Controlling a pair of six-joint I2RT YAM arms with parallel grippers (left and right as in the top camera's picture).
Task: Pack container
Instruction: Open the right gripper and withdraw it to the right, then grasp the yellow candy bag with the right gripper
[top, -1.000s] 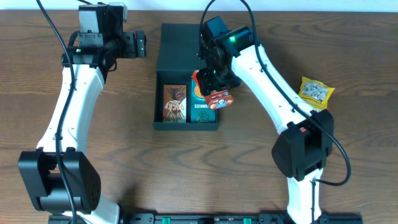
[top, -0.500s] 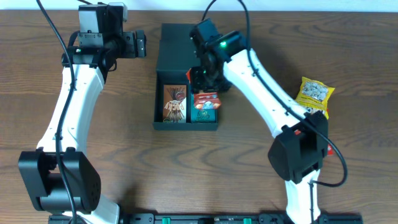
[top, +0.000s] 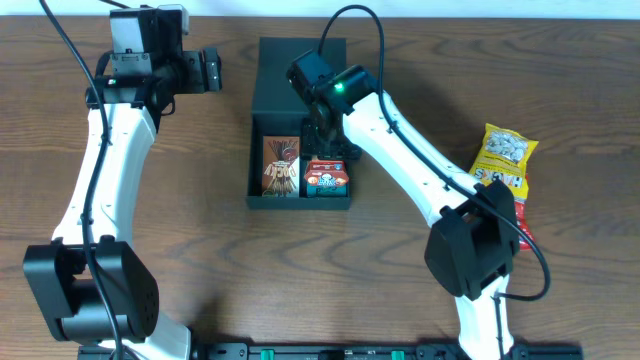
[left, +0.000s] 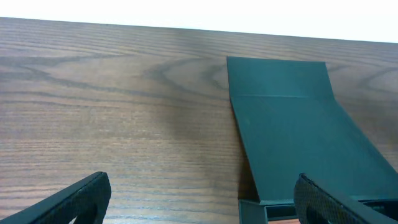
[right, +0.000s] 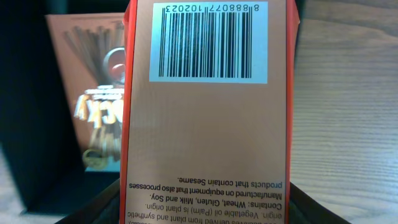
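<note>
right gripper (top: 326, 150) closed on a red carton (right: 208, 124); wrist view is filled by its barcode side, with dark fingers (right: 93, 208) at its lower corners; overhead puts the carton still above the right half of the box (top: 285, 80), beside a brown stick-snack pack (top: 282, 165) in the left half; can't tell how far the carton still is from what lies under it

left gripper (left: 202, 199) wide open, holding nothing; hovers near the box's far-left corner, apart from it, looking along the lid

box sits mid-table (top: 200, 250), tray end toward the robot, flap lid hinged back flat on the wood at the far side; yellow bag (top: 505, 150) well apart to the right, not yet packed

handling, my read: box is thin matte cardboard, so light, moderately stiff, crushable at walls and corners; matte skin should not be slippery; being light it will likely skate on the wood if the carton is pushed in hard, so press straight down, not sideways

where to grip: lid by its free far edge, pinched across the thickness, then swing about the hinge; tray by a side wall near a corner, where the fold stiffens it; avoid mid-wall squeeze, it would bow inward
</note>
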